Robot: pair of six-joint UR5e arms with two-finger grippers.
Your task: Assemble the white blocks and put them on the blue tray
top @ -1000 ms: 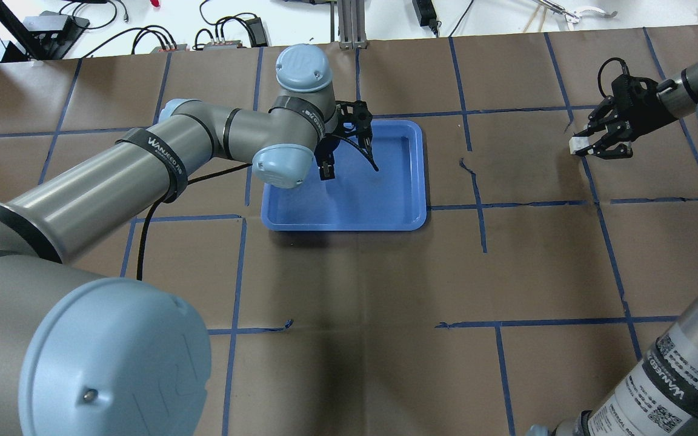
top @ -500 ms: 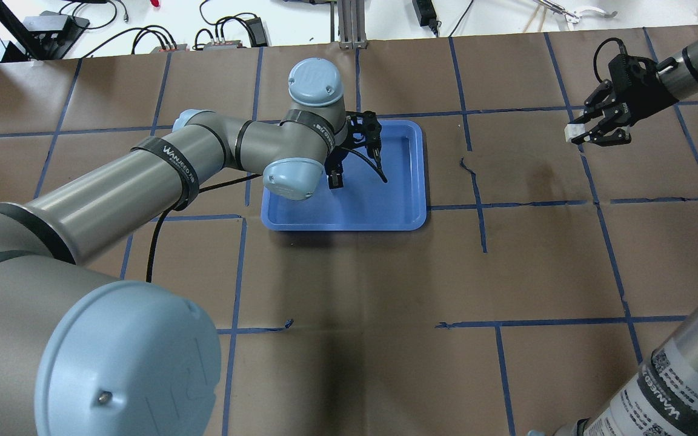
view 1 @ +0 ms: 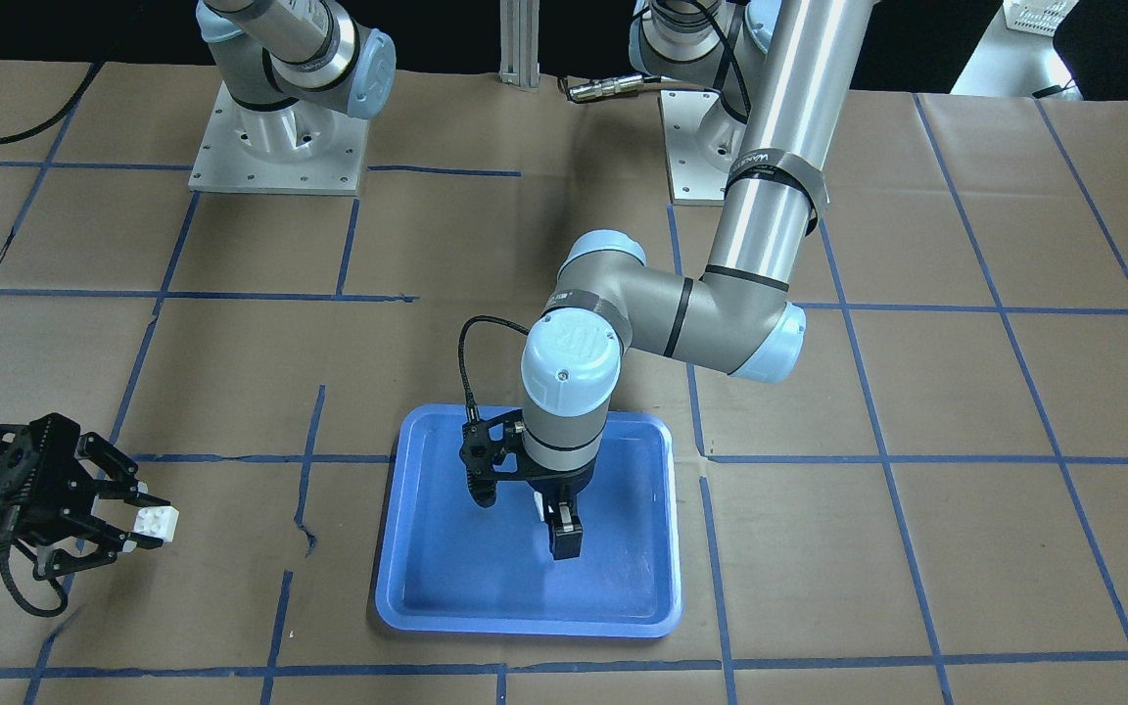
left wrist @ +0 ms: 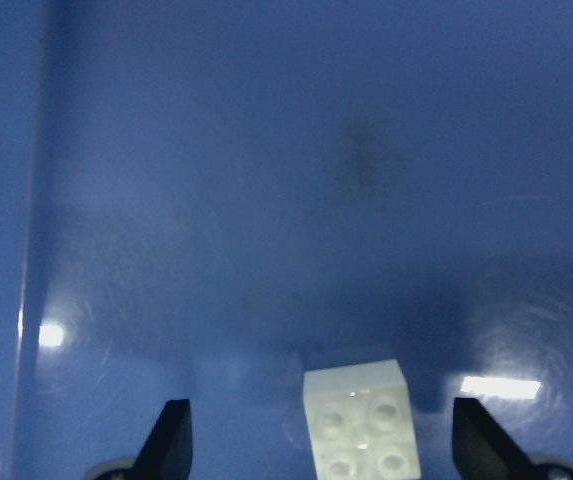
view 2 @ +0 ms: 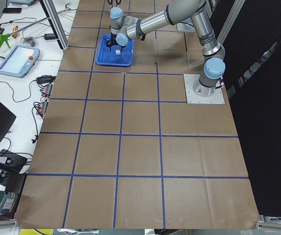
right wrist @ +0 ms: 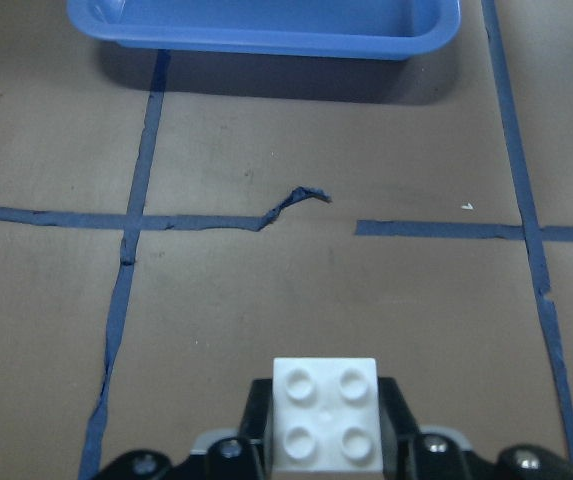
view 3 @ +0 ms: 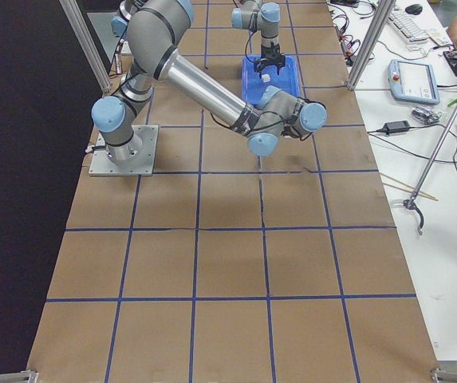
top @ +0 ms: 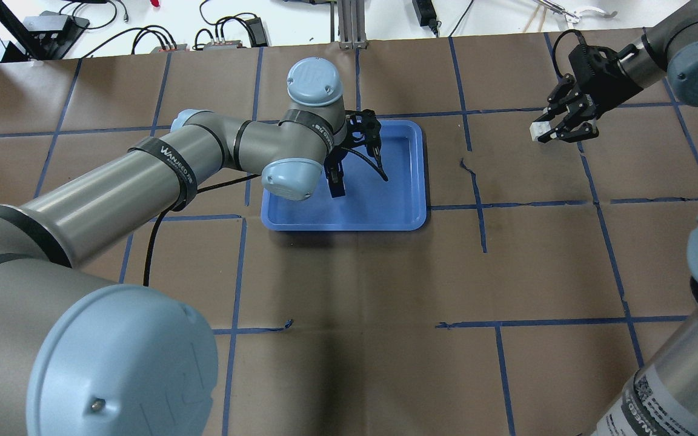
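One white block (top: 537, 129) in right hand (top: 546, 131), second block (left wrist: 358, 418) on tray (top: 398, 207), hidden overhead

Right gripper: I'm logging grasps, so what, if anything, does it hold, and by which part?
The right gripper holds one white block, pinched between its fingertips on two opposite side faces, with the studded top left free.

The right end effector (right wrist: 326, 432) grips a white block (right wrist: 326, 410), facing the blue tray (right wrist: 266, 38).
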